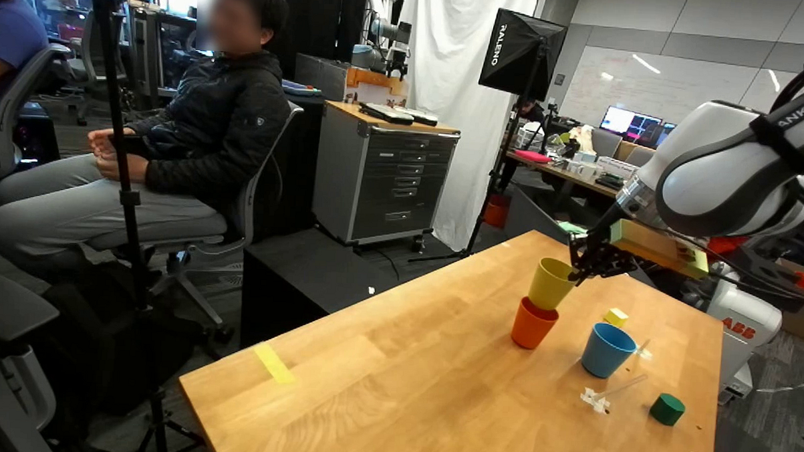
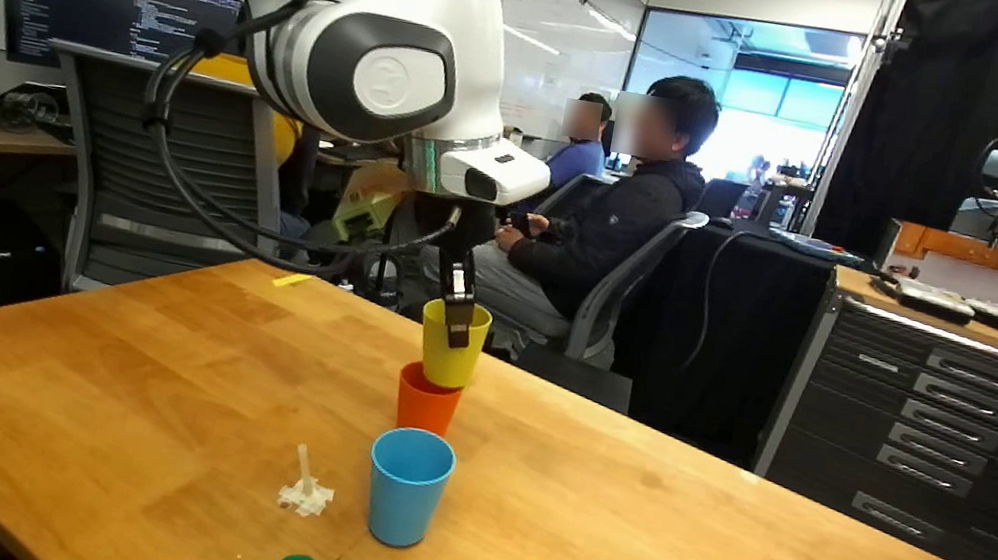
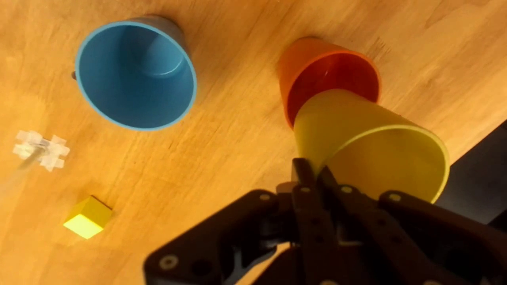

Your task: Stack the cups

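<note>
Tool point(image 3: 314, 167) pinches yellow cup point(image 3: 342, 116) by its wall.

Red-orange cup point(image 1: 532, 328): plain plastic, upright, mouth up, on wooden table point(image 1: 403, 373). Yellow cup point(image 1: 548, 286): same form, mouth up, held over the red-orange cup's mouth; whether its base touches or sits inside cannot be told. Light blue cup point(image 2: 403, 503): same form, upright on the table, apart from both.

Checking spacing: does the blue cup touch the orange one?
No, the wrist view shows tabletop between the blue cup and the orange cup.
</note>
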`<state>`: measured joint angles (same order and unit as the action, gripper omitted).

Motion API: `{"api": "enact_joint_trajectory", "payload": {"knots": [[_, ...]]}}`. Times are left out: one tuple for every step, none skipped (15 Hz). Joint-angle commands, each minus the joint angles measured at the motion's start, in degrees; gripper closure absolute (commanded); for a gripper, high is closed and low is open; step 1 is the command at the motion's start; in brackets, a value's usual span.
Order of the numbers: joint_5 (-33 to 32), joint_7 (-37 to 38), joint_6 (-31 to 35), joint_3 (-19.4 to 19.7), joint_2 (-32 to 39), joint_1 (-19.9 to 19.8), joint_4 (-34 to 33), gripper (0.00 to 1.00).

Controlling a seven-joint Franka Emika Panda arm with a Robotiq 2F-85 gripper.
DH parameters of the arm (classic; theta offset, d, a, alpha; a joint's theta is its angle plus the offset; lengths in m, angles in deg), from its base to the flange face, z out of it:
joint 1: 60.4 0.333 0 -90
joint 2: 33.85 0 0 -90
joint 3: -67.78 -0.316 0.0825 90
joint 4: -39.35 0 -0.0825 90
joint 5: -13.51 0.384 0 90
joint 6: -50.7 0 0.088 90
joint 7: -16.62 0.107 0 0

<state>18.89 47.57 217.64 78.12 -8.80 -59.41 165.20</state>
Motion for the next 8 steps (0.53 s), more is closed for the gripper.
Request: {"api": "enact_joint_trajectory", "payload": {"knots": [[2.2,-3.0,-0.4,-1.1,-0.3,0.2,-1.6,0.97],[2.2,-3.3,-0.2,-1.3,-0.2,0.3,-1.5,0.97],[2.5,-3.6,-0.2,-1.8,-0.1,0.2,-1.3,0.97],[2.6,-3.8,-0.1,-2.1,-0.1,0.2,-1.0,0.97],[3.0,-4.3,-0.1,-2.6,-0.1,-0.1,-0.6,0.97],[3.4,-4.5,0.0,-3.0,-0.1,-0.3,-0.4,0.97],[3.7,-4.7,0.1,-3.1,-0.2,-0.4,-0.1,0.97],[4.0,-4.9,0.1,-3.3,-0.2,-0.5,0.1,0.97]]}}
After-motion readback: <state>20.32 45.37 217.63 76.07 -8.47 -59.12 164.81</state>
